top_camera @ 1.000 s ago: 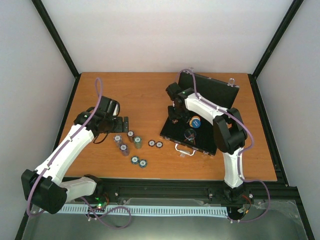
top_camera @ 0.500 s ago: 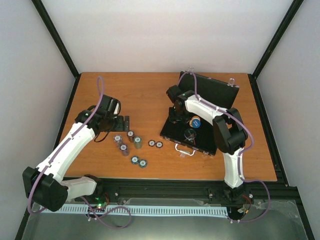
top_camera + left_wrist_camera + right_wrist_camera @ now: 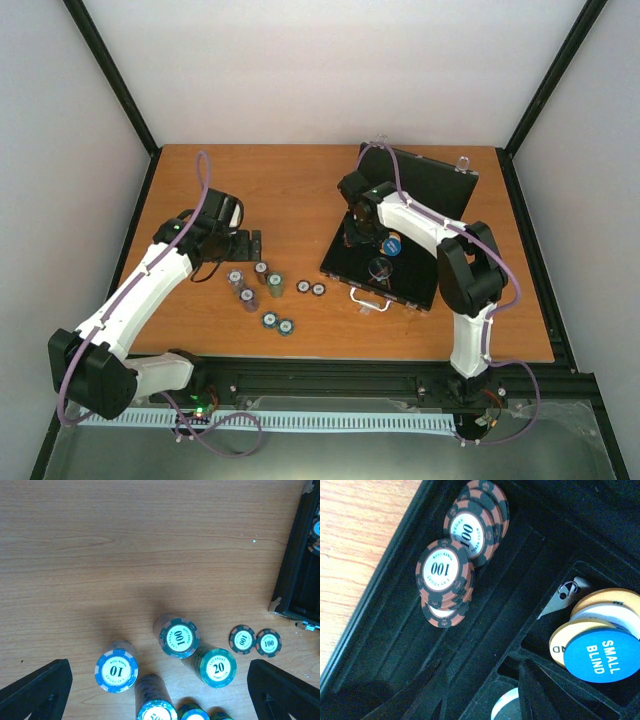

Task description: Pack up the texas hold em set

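Arms first, starting on the left. The left arm (image 3: pixel 130 300) folds at a low elbow by its base and stretches up toward 1 o'clock. The left gripper (image 3: pixel 248 243) hangs over bare wood at the 12 o'clock edge of the loose poker chips (image 3: pixel 260 290), fingers (image 3: pixel 35 692) spread wide, nothing between them. Its wrist camera looks straight down on a 10 stack (image 3: pixel 116 670), a 100 stack (image 3: pixel 178 637) and a 20 stack (image 3: pixel 218 667). Two single 100 chips (image 3: pixel 255 641) lie flat at 3 o'clock of them, near the case corner.

Over to the right arm (image 3: pixel 465 270): it climbs from its base, bends at a high elbow and reaches toward 10 o'clock. That puts the right gripper (image 3: pixel 358 237) over the black case (image 3: pixel 400 280), which lies open on the 3 o'clock side of the table (image 3: pixel 300 180), lid (image 3: pixel 425 180) up at 12 o'clock, silver handle (image 3: pixel 368 300) at 6. Those jaws stand partly apart, pinching nothing. Two short stacks of brown 100 chips (image 3: pixel 445 577) rest in the tray at 11 o'clock of the fingers, and the blue disc (image 3: pixel 600 660), marked SMALL BLIND, sits in a compartment at 3 o'clock.

Since a second ago the right elbow has swung out toward 3 o'clock and the left gripper has crept a shade toward the case. The chips on the wood lie where they did.

Brown wood-grain tabletop, black frame rails (image 3: pixel 110 75), plain white walls (image 3: pixel 330 70).
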Robot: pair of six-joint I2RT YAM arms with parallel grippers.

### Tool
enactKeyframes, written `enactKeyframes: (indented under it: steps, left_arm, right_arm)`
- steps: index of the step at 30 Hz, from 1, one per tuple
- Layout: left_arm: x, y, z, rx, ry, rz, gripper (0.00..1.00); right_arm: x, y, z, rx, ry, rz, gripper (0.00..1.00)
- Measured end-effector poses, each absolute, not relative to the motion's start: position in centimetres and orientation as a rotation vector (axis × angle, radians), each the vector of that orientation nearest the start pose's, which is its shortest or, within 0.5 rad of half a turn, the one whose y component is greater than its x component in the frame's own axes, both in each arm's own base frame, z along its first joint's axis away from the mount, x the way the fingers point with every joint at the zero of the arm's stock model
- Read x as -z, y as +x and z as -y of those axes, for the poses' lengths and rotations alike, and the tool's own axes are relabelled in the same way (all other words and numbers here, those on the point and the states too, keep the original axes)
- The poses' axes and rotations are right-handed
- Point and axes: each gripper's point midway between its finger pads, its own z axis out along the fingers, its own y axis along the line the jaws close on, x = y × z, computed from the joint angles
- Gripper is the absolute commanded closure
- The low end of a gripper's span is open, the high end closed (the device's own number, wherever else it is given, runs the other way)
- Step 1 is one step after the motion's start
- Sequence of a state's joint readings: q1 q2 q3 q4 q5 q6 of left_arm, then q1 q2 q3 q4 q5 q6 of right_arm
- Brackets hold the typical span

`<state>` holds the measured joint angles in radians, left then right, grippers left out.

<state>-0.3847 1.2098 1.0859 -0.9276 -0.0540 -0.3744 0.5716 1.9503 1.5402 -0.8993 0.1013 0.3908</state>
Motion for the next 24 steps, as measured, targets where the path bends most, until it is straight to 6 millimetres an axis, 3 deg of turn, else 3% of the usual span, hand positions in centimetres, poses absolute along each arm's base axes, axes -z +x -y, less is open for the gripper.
enactKeyframes:
  steps: [12, 16, 24]
  left_arm:
    - [-17.5, 28.1, 10.4, 0.199, -0.018, -2.628, 0.01]
    - [-17.5, 28.1, 10.3, 0.2, -0.025, -2.627, 0.01]
    - [-17.4, 27.9, 10.3, 0.199, -0.026, -2.628, 0.01]
  right_arm:
    - [-7.6, 37.5, -21.8, -0.021, -0.339, -2.822, 0.57]
    - [-6.6, 37.6, -22.1, -0.012, -0.357, -2.832, 0.57]
    - [-5.7, 38.2, -23.1, -0.054, -0.273, -2.853, 0.53]
